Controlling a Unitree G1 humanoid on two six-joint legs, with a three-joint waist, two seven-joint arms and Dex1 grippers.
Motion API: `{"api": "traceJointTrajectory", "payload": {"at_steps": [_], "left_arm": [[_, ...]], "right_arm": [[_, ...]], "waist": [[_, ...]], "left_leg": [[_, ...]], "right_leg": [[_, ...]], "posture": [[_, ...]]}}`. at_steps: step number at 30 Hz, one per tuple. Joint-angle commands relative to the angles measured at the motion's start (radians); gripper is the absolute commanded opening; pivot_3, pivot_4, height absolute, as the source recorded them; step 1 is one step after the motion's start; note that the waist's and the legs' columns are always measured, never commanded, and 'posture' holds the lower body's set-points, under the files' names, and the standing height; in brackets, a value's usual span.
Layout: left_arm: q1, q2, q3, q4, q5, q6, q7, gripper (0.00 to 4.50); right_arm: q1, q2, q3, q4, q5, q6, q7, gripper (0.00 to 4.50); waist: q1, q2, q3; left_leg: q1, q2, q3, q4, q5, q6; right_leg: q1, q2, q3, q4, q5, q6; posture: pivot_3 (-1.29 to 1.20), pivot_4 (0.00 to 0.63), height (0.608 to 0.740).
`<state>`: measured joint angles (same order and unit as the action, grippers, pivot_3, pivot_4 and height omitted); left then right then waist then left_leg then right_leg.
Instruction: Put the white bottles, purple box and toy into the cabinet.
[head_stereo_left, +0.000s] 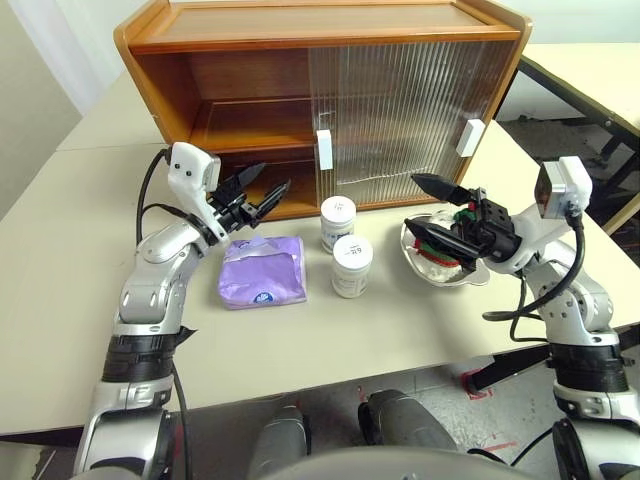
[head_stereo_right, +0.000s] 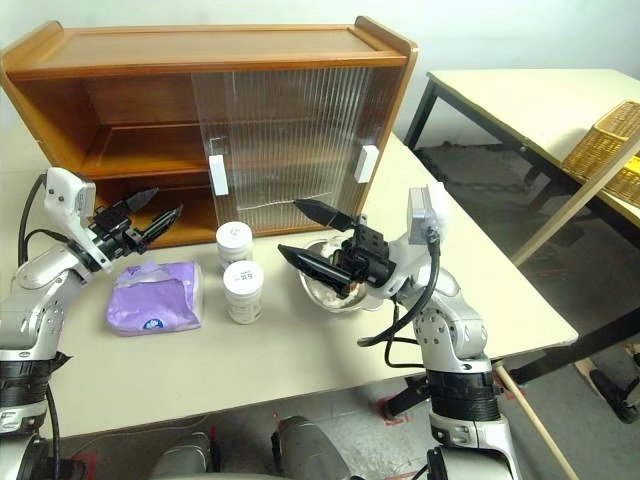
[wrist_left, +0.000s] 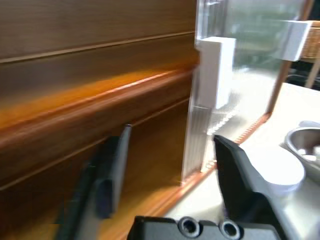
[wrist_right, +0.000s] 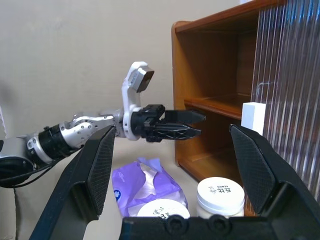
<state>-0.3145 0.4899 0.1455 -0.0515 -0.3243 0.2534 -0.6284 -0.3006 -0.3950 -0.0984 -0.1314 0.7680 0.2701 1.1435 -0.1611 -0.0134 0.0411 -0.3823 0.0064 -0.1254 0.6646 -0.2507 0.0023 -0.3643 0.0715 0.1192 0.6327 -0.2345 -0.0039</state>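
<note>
The cabinet (head_stereo_left: 300, 40) stands at the back of the table, its two ribbed doors (head_stereo_left: 400, 110) slid to the right and its left half open. Level with the lower shelf, just outside that opening, my left gripper (head_stereo_left: 272, 180) is open and empty. The purple box (head_stereo_left: 262, 270) lies on the table below it. Two white bottles (head_stereo_left: 338, 222) (head_stereo_left: 352, 265) stand to the right of the box. The toy (head_stereo_left: 436, 258) lies in a steel bowl (head_stereo_left: 445, 280), partly hidden. My right gripper (head_stereo_left: 412, 204) is wide open over the bowl, pointing left, holding nothing.
A second table (head_stereo_right: 520, 100) stands at the far right with a wicker basket (head_stereo_right: 600, 145) on it. A wooden stick (head_stereo_right: 540, 420) leans near the table's front right edge. The doors' white handles (head_stereo_left: 324, 149) (head_stereo_left: 468, 137) stick out toward me.
</note>
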Motion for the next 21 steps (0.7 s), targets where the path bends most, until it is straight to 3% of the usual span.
{"api": "traceJointTrajectory", "payload": {"at_steps": [1, 6, 21], "left_arm": [[-0.012, 0.001, 0.008, 0.024, 0.011, 0.015, 0.027, 1.80], [-0.096, -0.024, -0.042, 0.097, 0.066, 0.020, 0.077, 0.05], [-0.331, -0.146, -0.170, 0.372, 0.135, -0.117, 0.002, 0.02]], "right_arm": [[-0.006, -0.001, 0.013, 0.007, -0.013, -0.005, 0.010, 4.50], [-0.025, 0.004, 0.017, 0.018, -0.019, -0.009, 0.010, 4.50], [0.015, -0.020, -0.011, -0.025, -0.010, -0.017, -0.011, 4.50]], "waist": [[0.000, 0.000, -0.001], [0.009, 0.002, -0.003], [-0.009, 0.000, -0.007]], "left_leg": [[0.000, 0.000, 0.000, 0.000, 0.000, 0.000], [0.001, 0.001, 0.000, 0.001, 0.001, 0.000], [0.000, 0.000, 0.002, 0.004, 0.001, 0.000]], "right_leg": [[0.000, 0.000, 0.000, 0.000, 0.000, 0.000], [0.000, 0.000, 0.000, 0.001, 0.000, 0.001], [0.001, 0.000, 0.001, 0.001, 0.001, 0.005]], "posture": [[-0.20, 0.010, 0.740], [-0.20, 0.009, 0.740], [-0.28, 0.000, 0.740]]}}
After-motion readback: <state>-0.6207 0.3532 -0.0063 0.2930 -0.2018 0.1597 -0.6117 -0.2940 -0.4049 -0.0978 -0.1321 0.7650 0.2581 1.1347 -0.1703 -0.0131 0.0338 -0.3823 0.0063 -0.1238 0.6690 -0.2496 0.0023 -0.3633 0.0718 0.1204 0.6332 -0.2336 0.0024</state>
